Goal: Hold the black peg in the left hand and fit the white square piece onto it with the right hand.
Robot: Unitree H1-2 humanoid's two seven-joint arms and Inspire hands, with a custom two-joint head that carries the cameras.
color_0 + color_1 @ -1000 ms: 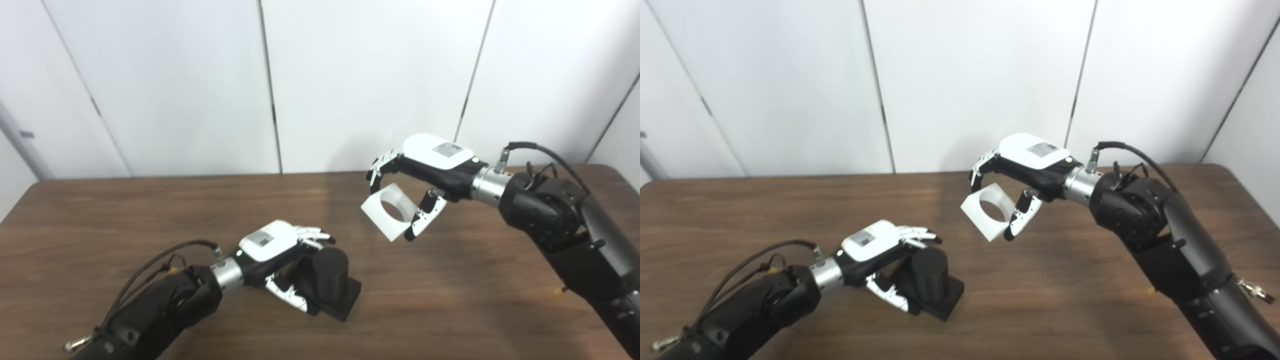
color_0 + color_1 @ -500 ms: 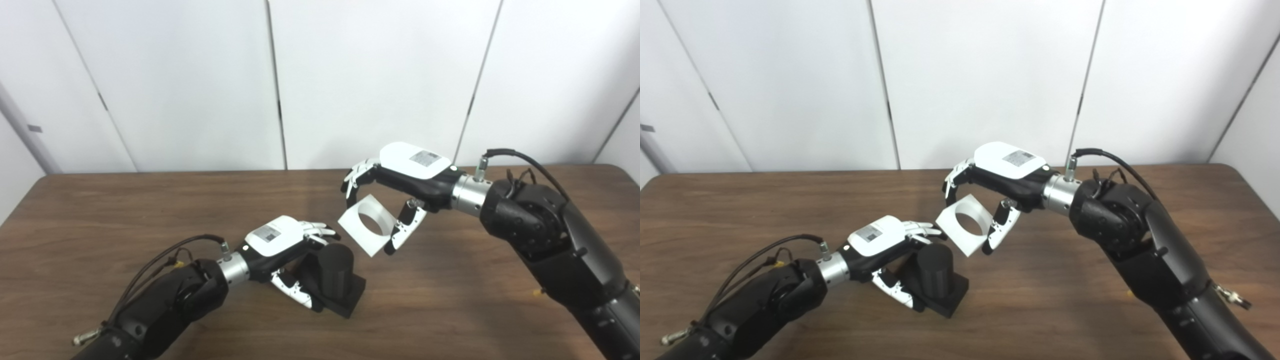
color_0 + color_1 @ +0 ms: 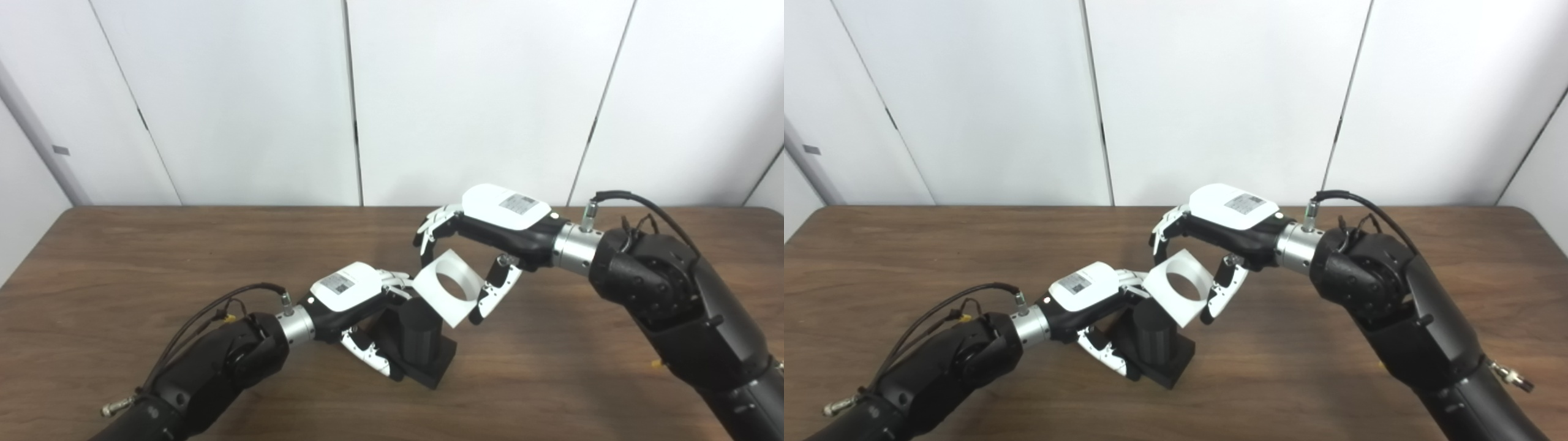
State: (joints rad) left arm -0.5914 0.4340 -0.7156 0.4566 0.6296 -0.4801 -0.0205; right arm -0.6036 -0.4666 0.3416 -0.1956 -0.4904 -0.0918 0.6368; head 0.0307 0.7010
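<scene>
- The black peg [image 3: 418, 334] is gripped by the left hand [image 3: 355, 297]; its square base rests on the wooden table [image 3: 122, 257], slightly tilted, a little toward 7 o'clock from the table's middle.
- The white square piece [image 3: 452, 286] is pinched between the fingers and thumb of the right hand [image 3: 490, 236], in the air just at 1 o'clock of the peg's top.
- The holding part of the task is judged done; the fitting is not: the piece's lower-left edge overlaps the peg's top in both views, but the hole is not yet over it. Contact cannot be told.
- What remains, by judgement, is lining the hole up with the peg and sliding the piece down.
- The peg is a matte black cylinder on a flat block; the piece is a thick, smooth white block with a round hole, seemingly rigid plastic.
- The table shows brown, low-gloss wood grain.
</scene>
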